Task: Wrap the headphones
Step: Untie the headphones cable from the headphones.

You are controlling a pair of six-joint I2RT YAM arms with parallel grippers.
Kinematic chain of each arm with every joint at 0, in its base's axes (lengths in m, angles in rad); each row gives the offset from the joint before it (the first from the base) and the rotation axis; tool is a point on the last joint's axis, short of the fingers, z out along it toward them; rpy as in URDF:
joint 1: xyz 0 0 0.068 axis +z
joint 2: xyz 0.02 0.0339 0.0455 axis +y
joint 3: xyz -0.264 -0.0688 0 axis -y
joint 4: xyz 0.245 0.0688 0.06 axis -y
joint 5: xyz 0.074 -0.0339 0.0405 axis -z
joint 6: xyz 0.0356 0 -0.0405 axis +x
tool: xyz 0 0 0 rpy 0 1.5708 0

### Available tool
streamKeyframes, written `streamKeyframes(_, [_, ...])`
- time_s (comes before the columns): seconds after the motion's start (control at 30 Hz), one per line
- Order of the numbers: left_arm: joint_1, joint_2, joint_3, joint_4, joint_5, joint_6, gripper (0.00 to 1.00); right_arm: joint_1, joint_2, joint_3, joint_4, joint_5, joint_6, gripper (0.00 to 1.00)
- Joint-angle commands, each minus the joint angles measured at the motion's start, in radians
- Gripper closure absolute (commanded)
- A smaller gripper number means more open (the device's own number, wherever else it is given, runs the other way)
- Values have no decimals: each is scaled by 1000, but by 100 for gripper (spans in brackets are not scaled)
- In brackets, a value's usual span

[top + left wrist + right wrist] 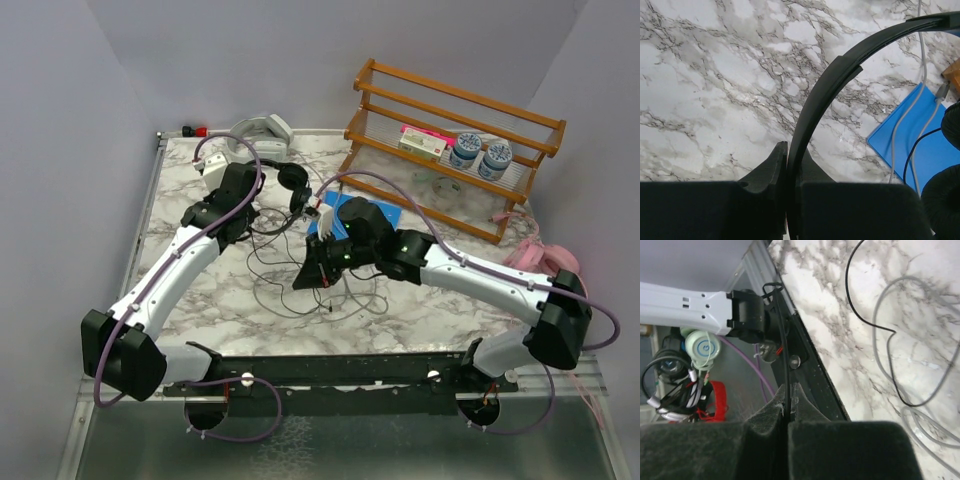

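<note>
My top cam sits high behind both bases, looking down over the whole table (pixel 440 305). Left wrist cam: close above marble, past left fingers (pixel 767 167). Right wrist cam: close, past right fingers (pixel 767 415), facing table's near edge. All share marble.

Smooth marble-patterned bench (pixel 715 75) with faint sheen, black headphones (pixel 815 100) with smooth matt plastic band, matt black left pincer (pixel 791 150), varnished wooden rack (pixel 465 95), smooth blue mat (pixel 940 165).

Marble-patterned table (pixel 420 320), wooden rack (pixel 430 165), plain grey walls (pixel 300 50).
</note>
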State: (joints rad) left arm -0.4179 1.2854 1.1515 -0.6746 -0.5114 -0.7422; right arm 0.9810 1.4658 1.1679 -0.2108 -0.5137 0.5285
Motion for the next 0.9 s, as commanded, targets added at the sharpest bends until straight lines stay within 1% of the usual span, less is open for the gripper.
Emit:
streamKeyframes(0.0, [7, -37, 29, 50, -35, 36, 100, 3, -119, 68, -116, 190, -84, 99])
streamKeyframes(0.17, [8, -48, 2, 53, 18, 36, 100, 2, -138, 180, -171, 333, -166, 99])
streamKeyframes(0.37, [7, -56, -30, 56, 69, 32, 100, -7, -61, 404, -233, 533, -238, 99])
streamKeyframes(0.4, [7, -59, -38, 62, 89, 35, 100, -14, -48, 434, -227, 540, -247, 99])
streamKeyframes(0.5, [7, -63, -66, 92, 198, 58, 100, -51, 2, 522, -192, 478, -252, 99])
streamKeyframes(0.57, [6, -65, -71, 95, 242, 55, 100, -61, 43, 566, -171, 456, -256, 99])
streamKeyframes(0.73, [6, -89, -71, 93, 293, 62, 100, -71, 154, 652, -131, 424, -262, 99])
streamKeyframes(0.87, [7, -106, -55, 92, 343, 76, 100, -75, 214, 671, -77, 402, -263, 99])
